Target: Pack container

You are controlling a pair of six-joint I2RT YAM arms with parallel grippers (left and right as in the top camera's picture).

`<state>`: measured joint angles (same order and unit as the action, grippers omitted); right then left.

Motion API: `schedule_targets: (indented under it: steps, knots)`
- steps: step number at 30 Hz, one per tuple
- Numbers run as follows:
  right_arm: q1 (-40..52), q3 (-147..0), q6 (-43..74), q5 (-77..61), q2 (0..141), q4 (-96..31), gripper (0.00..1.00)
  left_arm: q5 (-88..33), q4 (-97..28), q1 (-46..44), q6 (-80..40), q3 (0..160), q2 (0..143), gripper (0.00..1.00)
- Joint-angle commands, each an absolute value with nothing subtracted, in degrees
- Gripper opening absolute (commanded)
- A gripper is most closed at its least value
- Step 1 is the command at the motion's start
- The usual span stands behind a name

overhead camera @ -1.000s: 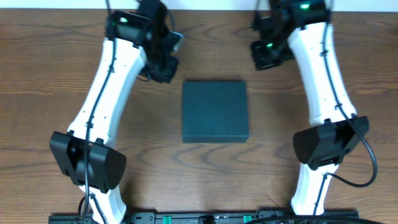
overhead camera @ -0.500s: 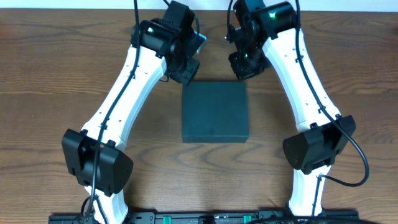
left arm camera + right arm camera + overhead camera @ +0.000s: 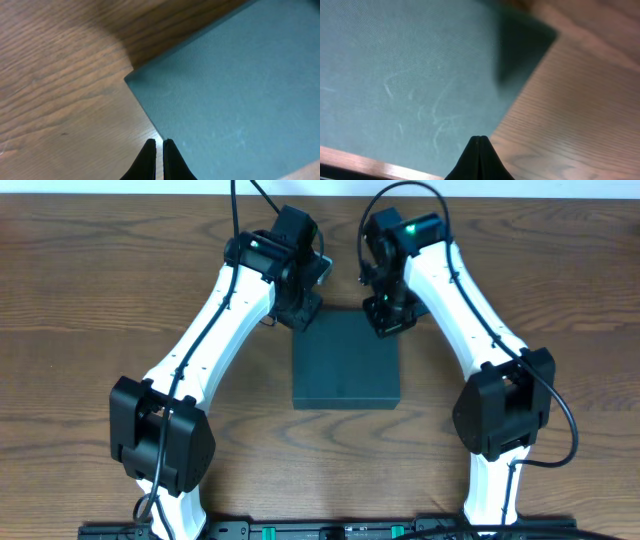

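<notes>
Compared with half a second ago, we see both arms drawn closer in. The left gripper (image 3: 301, 313) now sits at the far left corner of the box (image 3: 345, 365), and the right gripper (image 3: 386, 320) is over its far right corner, where a second ago the two were spread wide of it. The box has not moved; it lies shut and flat at the middle of the worktop (image 3: 90, 310), between the two arms. In the left wrist view the gripper (image 3: 156, 145) has its fingers almost together, only a thin slit between them, holding nothing, with the tips just beside the box's (image 3: 240, 85) edge near a corner. In the right wrist view the gripper (image 3: 479, 141) has its fingers pressed together, also holding nothing, above the faintly scuffed teal lid (image 3: 405, 75). The worktop is dark brown wood with clear grain. A pale strip (image 3: 560, 186) runs along its far edge, and a black rail (image 3: 320, 530) along the near edge.
</notes>
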<state>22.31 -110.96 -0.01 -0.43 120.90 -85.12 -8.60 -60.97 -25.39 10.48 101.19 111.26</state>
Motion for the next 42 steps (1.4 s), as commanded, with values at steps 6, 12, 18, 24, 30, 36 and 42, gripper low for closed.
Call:
schedule_targets:
  steps: [6,12,18,24,30,36,42]
  knots:
    - [23.2,-102.2,1.3,-2.2,119.6,-80.3,0.01,-9.0,-57.0,-25.9,9.1,93.8,111.4,0.06]
    - [23.2,-97.9,1.3,-2.4,119.6,-77.9,0.01,-11.3,-53.0,-25.9,8.4,90.0,111.4,0.06]
    - [23.2,-95.2,1.3,-2.4,119.6,-76.4,0.01,-11.4,-50.2,-25.9,7.6,85.3,111.4,0.06]
    - [23.2,-95.0,1.3,-2.4,119.6,-75.5,0.01,-11.3,-49.7,-25.9,7.2,83.6,111.4,0.05]
    - [22.0,-97.4,1.3,-2.0,119.5,-71.7,0.03,-8.4,-50.1,-24.5,7.1,85.9,109.4,0.33]
    - [14.2,-110.3,1.3,1.1,119.5,-70.3,0.99,-3.8,-51.2,-16.9,5.2,89.6,104.2,0.99]
    - [3.2,-121.4,1.3,1.7,119.1,-73.6,0.99,-3.8,-56.6,-5.6,5.0,89.6,97.1,0.99]
